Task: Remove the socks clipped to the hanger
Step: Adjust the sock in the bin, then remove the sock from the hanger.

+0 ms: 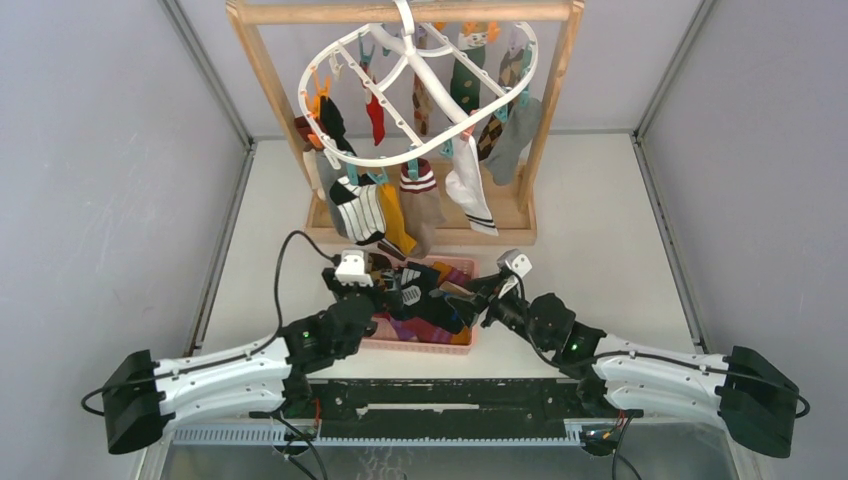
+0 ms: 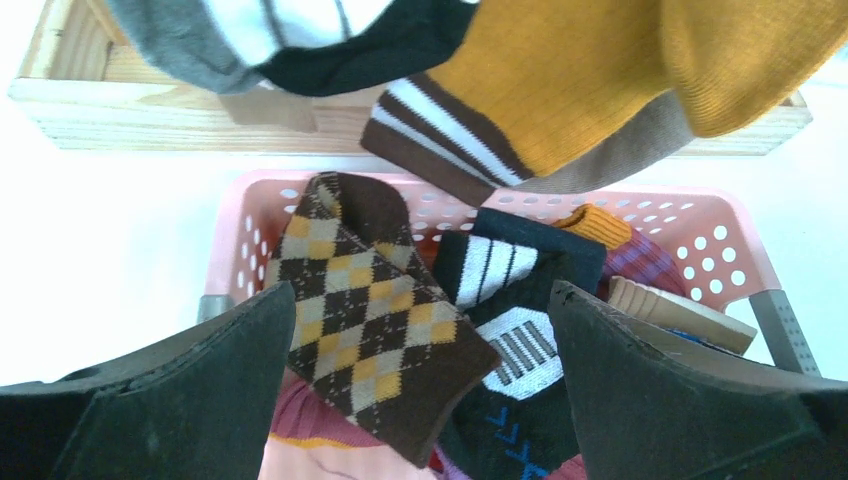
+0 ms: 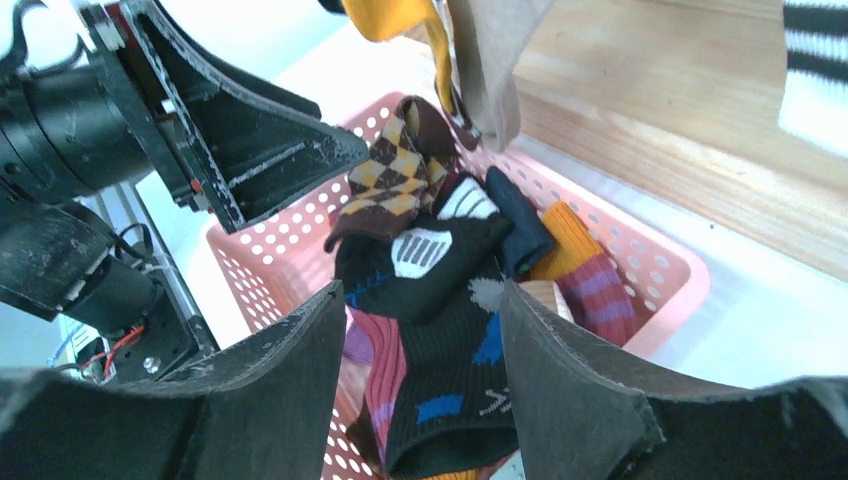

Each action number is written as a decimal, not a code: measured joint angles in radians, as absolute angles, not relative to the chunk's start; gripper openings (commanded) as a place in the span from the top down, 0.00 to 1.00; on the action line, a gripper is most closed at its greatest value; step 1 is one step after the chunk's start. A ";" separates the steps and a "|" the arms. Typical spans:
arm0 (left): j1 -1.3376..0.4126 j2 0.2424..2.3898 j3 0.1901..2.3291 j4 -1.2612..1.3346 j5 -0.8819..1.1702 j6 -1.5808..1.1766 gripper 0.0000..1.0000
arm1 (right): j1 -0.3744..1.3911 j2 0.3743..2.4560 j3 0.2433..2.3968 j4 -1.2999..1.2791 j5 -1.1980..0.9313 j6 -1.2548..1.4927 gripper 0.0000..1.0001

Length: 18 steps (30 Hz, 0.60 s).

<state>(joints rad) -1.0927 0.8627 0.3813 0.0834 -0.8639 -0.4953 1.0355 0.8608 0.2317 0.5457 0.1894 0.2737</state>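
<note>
While several socks (image 2: 375, 330) already lie in the pink basket (image 2: 700, 225) beneath the wide-open, empty left gripper (image 2: 420, 300) and half-open right gripper (image 3: 420, 290), many more hang clipped to the hanger (image 1: 420, 80) beyond them.

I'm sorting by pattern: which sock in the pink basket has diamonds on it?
The brown argyle sock, lying on top in the pink basket; no other sock there shows yellow and cream diamonds.

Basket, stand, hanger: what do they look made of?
Basket: pink moulded plastic, slightly glossy, with regular rows of round holes in its walls. Stand: bare light wood, matte, with visible grain lines. Hanger: probably white plastic, judging by the smooth, thin curved spokes, though it is too small to be sure.
</note>
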 measured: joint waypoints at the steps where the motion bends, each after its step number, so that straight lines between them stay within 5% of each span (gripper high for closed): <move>1: -1.093 0.835 0.368 0.079 -0.872 -0.495 0.00 | 1.036 0.858 0.241 0.543 0.189 0.272 0.41; 18: -1.095 0.735 0.257 0.073 -0.967 -0.498 0.00 | 1.037 1.120 0.473 0.660 0.102 0.134 0.39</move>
